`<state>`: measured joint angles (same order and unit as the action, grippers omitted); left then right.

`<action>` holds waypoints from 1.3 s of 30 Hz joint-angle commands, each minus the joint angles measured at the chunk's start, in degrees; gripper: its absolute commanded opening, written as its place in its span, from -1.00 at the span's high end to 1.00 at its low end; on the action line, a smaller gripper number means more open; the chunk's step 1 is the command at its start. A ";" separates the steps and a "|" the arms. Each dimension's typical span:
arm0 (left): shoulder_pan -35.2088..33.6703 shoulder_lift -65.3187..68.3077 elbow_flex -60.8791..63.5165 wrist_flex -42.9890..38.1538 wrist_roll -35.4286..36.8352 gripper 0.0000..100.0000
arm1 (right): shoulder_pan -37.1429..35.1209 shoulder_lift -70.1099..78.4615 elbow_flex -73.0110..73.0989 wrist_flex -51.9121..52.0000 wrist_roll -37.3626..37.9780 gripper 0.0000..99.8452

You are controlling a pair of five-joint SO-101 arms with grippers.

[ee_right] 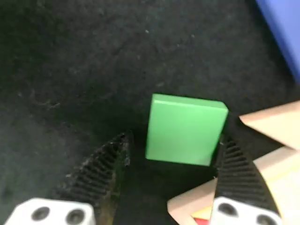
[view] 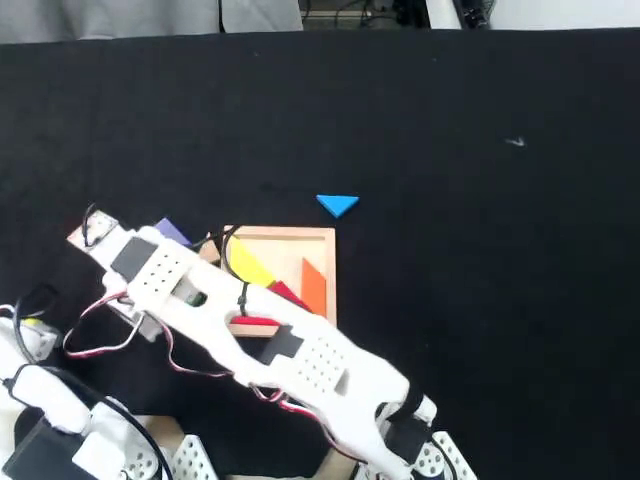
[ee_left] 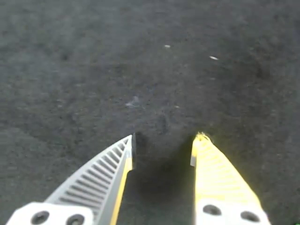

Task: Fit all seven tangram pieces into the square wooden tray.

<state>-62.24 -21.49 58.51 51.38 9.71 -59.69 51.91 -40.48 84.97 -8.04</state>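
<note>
The right arm (view: 300, 360) stretches from its base at the near right in a long diagonal toward the far left, almost straightened out and lying low, its wrist (view: 155, 270) tipped downward. The right gripper (ee_right: 174, 140) has its two black ribbed fingers (ee_right: 103, 164) spread wide apart. The left arm (view: 60, 400) sits folded up at the near left corner. The left gripper (ee_left: 166, 138) points down and forward, its grey finger (ee_left: 103, 178) and yellow finger (ee_left: 215, 178) held parted.
</note>
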 commanded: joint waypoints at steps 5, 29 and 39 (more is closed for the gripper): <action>-0.75 -1.85 -0.66 0.09 -1.58 0.58 | -0.97 5.41 -13.85 3.60 -0.26 0.44; 2.68 -1.32 -0.57 -1.41 -1.58 0.58 | 9.85 5.23 -33.19 16.35 8.18 0.96; 3.03 -1.32 -0.57 -1.49 -1.58 0.58 | 17.32 -27.03 -7.96 16.26 15.03 0.96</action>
<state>-60.40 -21.49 58.51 50.51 8.48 -45.89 37.05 -53.85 99.12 3.82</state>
